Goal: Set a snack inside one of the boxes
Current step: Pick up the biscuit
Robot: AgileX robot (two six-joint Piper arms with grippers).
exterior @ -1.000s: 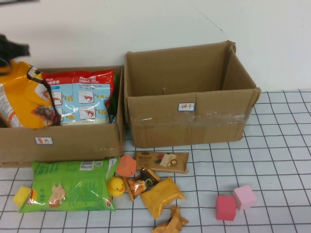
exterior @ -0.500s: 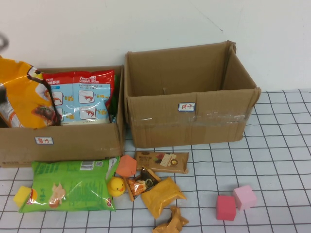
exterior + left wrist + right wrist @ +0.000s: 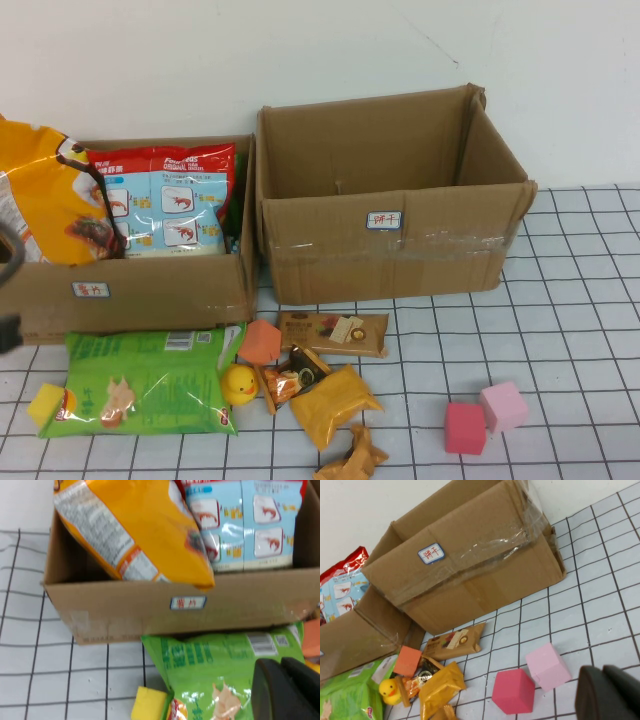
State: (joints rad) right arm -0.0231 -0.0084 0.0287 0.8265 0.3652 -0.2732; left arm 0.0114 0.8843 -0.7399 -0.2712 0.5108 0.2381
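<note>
A yellow snack bag (image 3: 45, 205) leans in the left cardboard box (image 3: 150, 290) beside a red and blue shrimp-cracker bag (image 3: 170, 200); both show in the left wrist view, the yellow bag (image 3: 135, 530) resting over the box's front wall (image 3: 125, 610). My left gripper (image 3: 287, 690) is shut and empty, above the green snack bag (image 3: 210, 660) in front of that box; in the high view it shows blurred at the left edge (image 3: 6, 330). The right box (image 3: 390, 250) holds nothing visible. My right gripper (image 3: 610, 692) is shut and empty, well above the table near a pink cube (image 3: 547, 666).
In front of the boxes lie the green bag (image 3: 145, 380), a brown bar (image 3: 333, 333), orange packets (image 3: 333, 403), a rubber duck (image 3: 238, 383), an orange block (image 3: 261, 341) and a yellow block (image 3: 46, 404). A red cube (image 3: 464, 428) and the pink cube (image 3: 503, 405) sit to the right.
My left arm has left the top of the yellow bag and dropped to the left edge in front of the box. The yellow bag stays in the left box.
</note>
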